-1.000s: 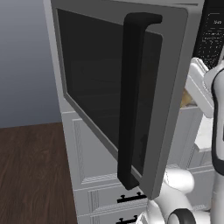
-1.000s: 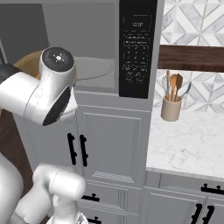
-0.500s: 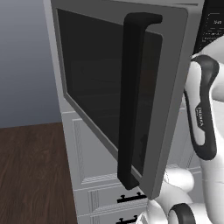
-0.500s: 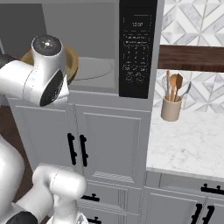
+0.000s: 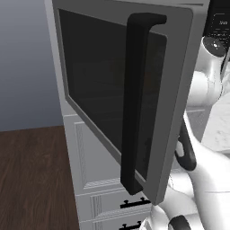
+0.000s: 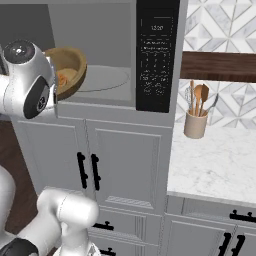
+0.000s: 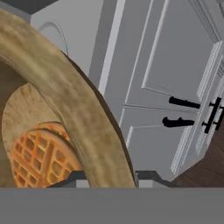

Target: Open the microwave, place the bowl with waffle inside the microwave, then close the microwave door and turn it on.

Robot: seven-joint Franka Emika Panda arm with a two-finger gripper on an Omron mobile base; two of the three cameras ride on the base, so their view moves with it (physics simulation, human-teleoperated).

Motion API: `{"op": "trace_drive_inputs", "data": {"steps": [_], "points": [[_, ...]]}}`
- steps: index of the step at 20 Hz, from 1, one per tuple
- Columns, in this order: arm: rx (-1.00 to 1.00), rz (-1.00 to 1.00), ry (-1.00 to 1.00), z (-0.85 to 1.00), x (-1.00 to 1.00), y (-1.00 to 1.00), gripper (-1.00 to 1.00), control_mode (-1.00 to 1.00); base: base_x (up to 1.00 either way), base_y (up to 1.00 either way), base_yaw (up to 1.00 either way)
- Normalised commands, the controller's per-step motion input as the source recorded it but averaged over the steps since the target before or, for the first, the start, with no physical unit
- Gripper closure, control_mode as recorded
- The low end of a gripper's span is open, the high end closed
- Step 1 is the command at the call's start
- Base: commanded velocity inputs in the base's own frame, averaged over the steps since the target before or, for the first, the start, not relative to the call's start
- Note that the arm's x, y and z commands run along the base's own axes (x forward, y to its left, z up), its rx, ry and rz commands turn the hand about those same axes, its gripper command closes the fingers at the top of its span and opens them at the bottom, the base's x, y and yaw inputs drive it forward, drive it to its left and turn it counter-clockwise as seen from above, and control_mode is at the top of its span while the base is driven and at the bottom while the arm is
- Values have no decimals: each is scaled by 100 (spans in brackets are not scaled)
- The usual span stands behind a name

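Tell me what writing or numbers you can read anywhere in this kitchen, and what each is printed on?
Microwave keypad: a small lit display at the top reading 12:20, and rows of white button markings too small and blurred to read.
Microwave door: no text on it.
Bowl, waffle, utensil jar, cabinets: no labels or brands.
So only the 12:20 can be quoted with confidence.
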Motion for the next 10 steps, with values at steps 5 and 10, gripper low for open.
{"op": "trace_drive_inputs", "data": {"steps": [5, 10], "points": [[0, -5, 8, 0, 70, 4, 100, -100, 0, 0, 0], [0, -8, 13, 1, 74, 22, 100, -100, 0, 0, 0]]}}
